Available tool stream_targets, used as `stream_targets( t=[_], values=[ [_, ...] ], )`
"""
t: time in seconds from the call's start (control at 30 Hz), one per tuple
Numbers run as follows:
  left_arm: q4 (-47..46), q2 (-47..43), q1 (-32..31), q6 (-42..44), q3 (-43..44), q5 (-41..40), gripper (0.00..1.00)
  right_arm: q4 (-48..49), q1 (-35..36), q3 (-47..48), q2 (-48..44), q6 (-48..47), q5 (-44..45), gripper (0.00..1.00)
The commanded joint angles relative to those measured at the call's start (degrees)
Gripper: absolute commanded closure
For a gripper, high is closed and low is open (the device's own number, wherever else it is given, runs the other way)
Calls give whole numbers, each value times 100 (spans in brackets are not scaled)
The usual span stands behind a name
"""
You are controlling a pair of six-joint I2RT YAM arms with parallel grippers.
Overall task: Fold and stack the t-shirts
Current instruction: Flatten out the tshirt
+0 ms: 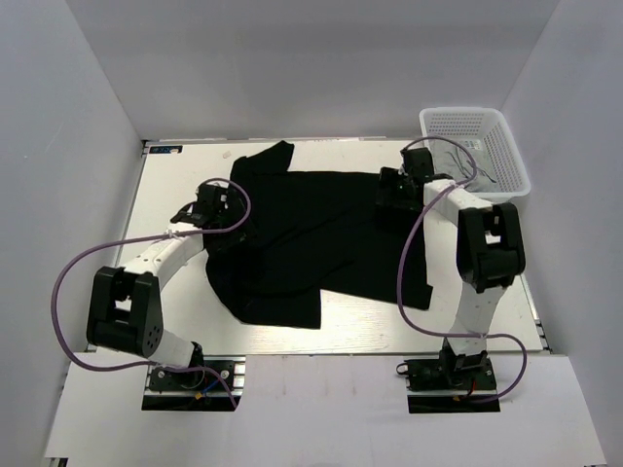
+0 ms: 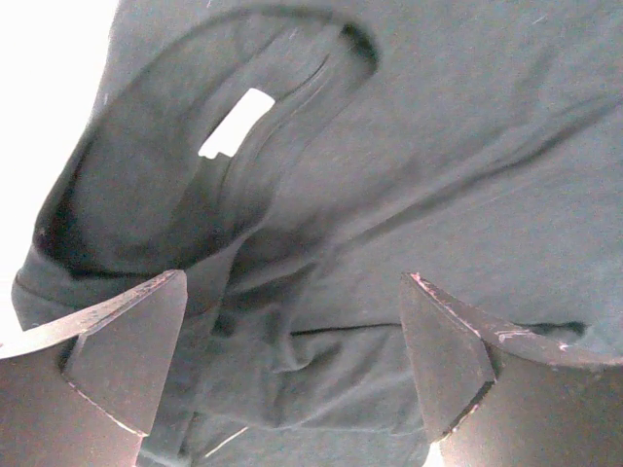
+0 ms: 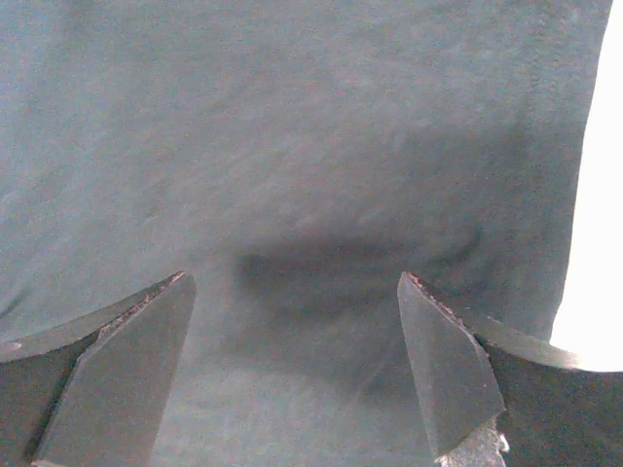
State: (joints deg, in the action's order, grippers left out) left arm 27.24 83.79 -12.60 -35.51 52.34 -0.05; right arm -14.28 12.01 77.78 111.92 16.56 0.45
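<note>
Black t-shirt (image 1: 311,233) is lying on the surface (image 1: 370,326), collar (image 2: 302,97) under the left gripper (image 2: 292,360), opposite end under the right gripper (image 3: 292,360), both spread, empty. Rumpled collar is likely risking a one-layer pinch, skewing the fold.

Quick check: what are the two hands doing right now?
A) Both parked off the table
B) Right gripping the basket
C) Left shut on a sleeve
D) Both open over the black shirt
D: the wrist views show the left hand and the right hand with jaws wide apart, nothing between them, over the black shirt.
</note>
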Motion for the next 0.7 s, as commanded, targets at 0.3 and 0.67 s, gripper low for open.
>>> stream_targets(
  t=[0.3, 0.67],
  values=[
    [-537, 2156, -1015, 992, 3051, 1289, 0, 145, 548, -2468, -2736, 163, -185, 10],
    [459, 5085, -2184, 2240, 6781, 1068, 0, 189, 706, -3049, -3132, -196, -579, 10]
  ],
)
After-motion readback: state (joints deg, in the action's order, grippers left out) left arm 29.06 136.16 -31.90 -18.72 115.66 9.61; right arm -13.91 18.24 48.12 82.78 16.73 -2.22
